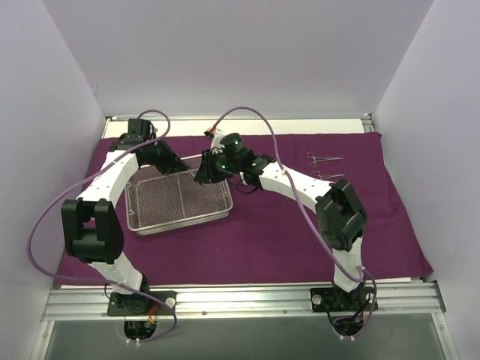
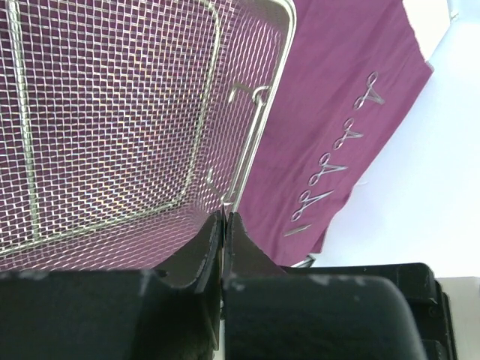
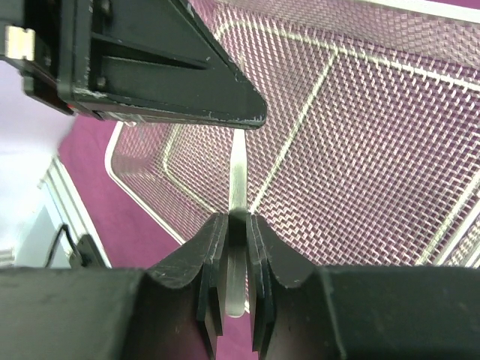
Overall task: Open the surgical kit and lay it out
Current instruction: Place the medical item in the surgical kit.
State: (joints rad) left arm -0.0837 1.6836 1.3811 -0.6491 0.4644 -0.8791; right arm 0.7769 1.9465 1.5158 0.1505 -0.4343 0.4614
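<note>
The dark purple cloth lies spread flat over the table. On its left part rests the silver wire-mesh tray. Both grippers meet above the tray's far right corner. My right gripper is shut on a flat silver pair of tweezers, which point up at the black left gripper. My left gripper is shut, with a thin silver sliver of the tweezers pinched at its tips. In the overhead view the left gripper and right gripper hide the tweezers.
Two scissor-handled clamps lie on the cloth at the back right. The left wrist view shows several clamps in a row and a small silver strip near the cloth's edge. White walls enclose the table.
</note>
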